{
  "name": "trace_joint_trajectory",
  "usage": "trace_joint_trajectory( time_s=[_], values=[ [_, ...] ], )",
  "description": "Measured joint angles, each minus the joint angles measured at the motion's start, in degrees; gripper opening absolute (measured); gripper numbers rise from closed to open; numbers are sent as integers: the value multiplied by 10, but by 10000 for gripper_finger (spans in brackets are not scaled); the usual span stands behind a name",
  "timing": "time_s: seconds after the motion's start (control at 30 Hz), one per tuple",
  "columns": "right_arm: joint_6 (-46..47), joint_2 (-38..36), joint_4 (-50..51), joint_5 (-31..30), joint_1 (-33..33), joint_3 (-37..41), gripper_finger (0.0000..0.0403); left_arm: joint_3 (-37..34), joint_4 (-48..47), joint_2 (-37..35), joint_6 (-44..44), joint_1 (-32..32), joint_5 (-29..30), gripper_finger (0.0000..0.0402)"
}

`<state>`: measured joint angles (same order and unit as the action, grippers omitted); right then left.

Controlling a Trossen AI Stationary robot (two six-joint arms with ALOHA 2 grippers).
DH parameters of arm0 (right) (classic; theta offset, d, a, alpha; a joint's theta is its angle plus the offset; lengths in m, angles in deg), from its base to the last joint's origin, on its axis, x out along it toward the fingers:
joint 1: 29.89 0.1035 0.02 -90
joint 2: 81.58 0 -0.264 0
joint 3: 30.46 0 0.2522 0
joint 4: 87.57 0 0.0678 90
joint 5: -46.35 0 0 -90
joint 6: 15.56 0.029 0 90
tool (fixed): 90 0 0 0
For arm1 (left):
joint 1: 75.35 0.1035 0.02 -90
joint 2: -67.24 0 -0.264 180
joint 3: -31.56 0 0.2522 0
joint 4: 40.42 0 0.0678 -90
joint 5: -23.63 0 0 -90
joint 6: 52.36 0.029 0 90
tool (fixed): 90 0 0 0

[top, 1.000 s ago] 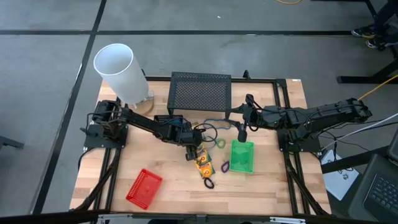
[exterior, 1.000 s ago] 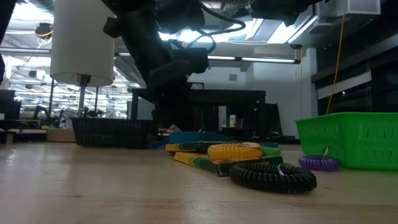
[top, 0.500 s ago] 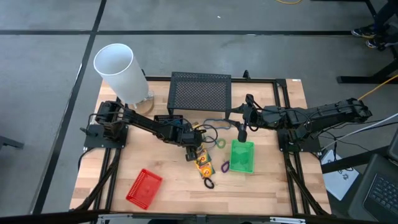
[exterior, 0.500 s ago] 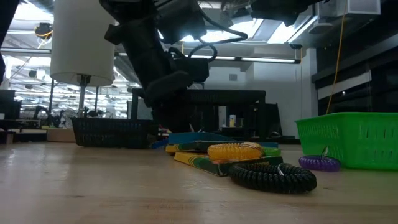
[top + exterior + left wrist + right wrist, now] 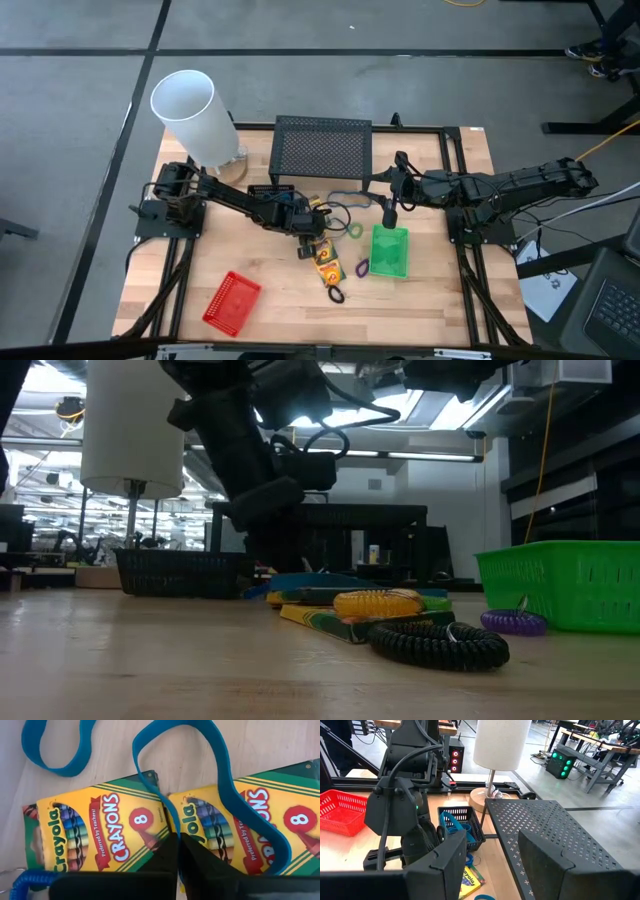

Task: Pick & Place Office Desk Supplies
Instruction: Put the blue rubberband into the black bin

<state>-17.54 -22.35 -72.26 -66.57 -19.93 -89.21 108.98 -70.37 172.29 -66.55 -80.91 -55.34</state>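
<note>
Three yellow-and-green crayon boxes (image 5: 100, 825) lie flat, in a row, on the table's middle (image 5: 325, 258). A blue band (image 5: 235, 800) lies looped over two of them. My left gripper (image 5: 177, 851) points down at the seam between these two, shut on one strand of the band. A yellow loop (image 5: 378, 602), a black loop (image 5: 435, 643) and a purple loop (image 5: 513, 622) lie by the boxes. My right gripper (image 5: 390, 212) hangs open high up by the mesh stand's front right corner, holding nothing. My left gripper comes from above, pointing down, and its two fingers are shut on a strand of the blue band (image 5: 167, 822) where it crosses the inner edge of one crayon box. The fingertips hide the pinch itself. The rest of the band lies slack on the boxes.
A red basket (image 5: 232, 300) sits near the front left. A small black basket (image 5: 462, 825) holding blue items stands behind my left arm. The wide black mesh stand (image 5: 322, 150) and the big white cylinder (image 5: 190, 115) take up the far side. A blue coil (image 5: 20, 881) lies beside the boxes.
My left gripper has gone down a little toward the crayon boxes and is still moving. Nothing on the table has visibly moved.
</note>
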Motion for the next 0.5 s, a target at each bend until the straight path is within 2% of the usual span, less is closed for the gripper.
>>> trace_joint_trajectory(
  time_s=[0.3,0.5],
  values=[
    [0,0,0,0,0,0,180,0,26,-42,38,0,8,3],
    [0,0,4,0,0,0,180,0,-13,-113,56,-3,65,3]
  ],
)
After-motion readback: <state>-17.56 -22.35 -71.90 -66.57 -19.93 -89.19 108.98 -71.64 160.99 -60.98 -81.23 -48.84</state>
